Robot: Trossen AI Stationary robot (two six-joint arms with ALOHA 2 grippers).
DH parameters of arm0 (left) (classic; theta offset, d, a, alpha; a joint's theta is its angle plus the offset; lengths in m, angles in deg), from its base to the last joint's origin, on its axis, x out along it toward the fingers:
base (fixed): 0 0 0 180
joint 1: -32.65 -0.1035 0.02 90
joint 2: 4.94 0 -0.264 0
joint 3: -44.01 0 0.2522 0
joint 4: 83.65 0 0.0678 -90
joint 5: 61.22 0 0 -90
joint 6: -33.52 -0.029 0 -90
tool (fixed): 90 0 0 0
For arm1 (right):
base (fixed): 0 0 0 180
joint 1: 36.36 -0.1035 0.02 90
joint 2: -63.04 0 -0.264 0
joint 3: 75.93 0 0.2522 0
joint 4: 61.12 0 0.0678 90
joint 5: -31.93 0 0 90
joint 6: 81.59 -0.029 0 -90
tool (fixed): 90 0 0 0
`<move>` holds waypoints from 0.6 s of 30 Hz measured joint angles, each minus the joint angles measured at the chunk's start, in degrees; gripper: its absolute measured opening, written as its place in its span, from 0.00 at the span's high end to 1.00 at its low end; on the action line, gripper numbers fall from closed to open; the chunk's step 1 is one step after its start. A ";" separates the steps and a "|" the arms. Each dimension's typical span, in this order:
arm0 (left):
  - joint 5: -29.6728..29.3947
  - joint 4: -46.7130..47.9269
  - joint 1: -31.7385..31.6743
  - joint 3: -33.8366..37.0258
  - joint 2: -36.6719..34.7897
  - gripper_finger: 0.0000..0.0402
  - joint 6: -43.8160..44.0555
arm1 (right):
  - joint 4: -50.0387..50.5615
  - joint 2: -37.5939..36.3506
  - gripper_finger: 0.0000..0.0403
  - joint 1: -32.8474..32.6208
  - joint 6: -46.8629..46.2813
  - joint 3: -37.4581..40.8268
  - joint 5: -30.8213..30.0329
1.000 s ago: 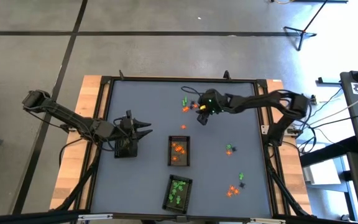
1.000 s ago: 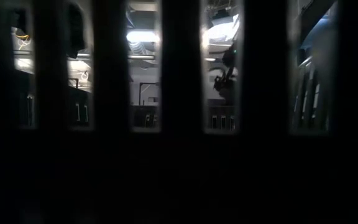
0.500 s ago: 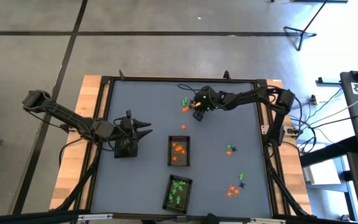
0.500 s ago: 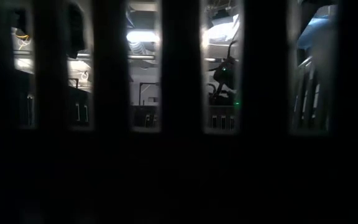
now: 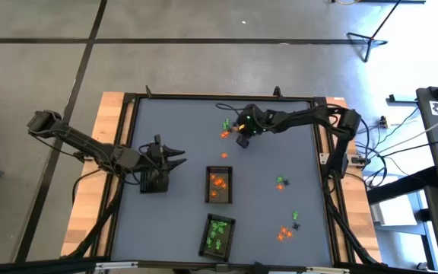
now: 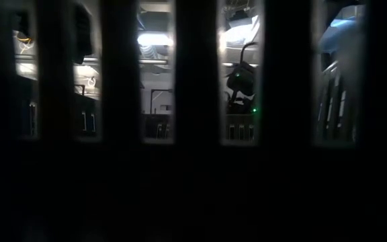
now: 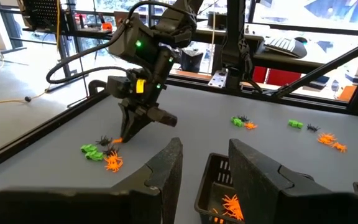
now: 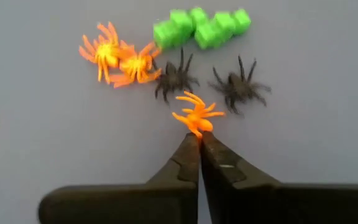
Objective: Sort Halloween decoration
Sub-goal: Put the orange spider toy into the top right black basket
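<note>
Right gripper (image 8: 199, 138) is pinching an orange spider (image 8: 196, 116) at the table's far side, fingers clenched on it. Left gripper (image 5: 175, 157) is waiting part-open by a tray (image 5: 153, 181). Some trinkets are sitting in trays already, approx three clusters still loose

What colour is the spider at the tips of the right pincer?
Bright orange spider; the right wrist view shows it best.

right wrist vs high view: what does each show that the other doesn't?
Right wrist only: the right gripper shut on an orange spider, with two black spiders and green pieces just beyond. High only: the left gripper waiting by an empty-looking tray, plus the orange tray and green tray. Both: the far cluster of trinkets.
</note>
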 joint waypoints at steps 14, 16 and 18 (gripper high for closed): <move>0.01 0.62 0.01 0.00 0.00 0.69 1.45 | 2.87 -10.30 1.00 -10.59 -3.18 0.09 6.42; 0.00 0.62 0.00 0.00 0.00 0.69 1.48 | 2.12 -10.84 0.99 -14.12 -4.44 -0.01 7.47; 0.00 0.61 0.02 0.00 0.01 0.69 1.48 | 1.99 -10.85 1.00 -17.84 -5.66 -0.46 7.98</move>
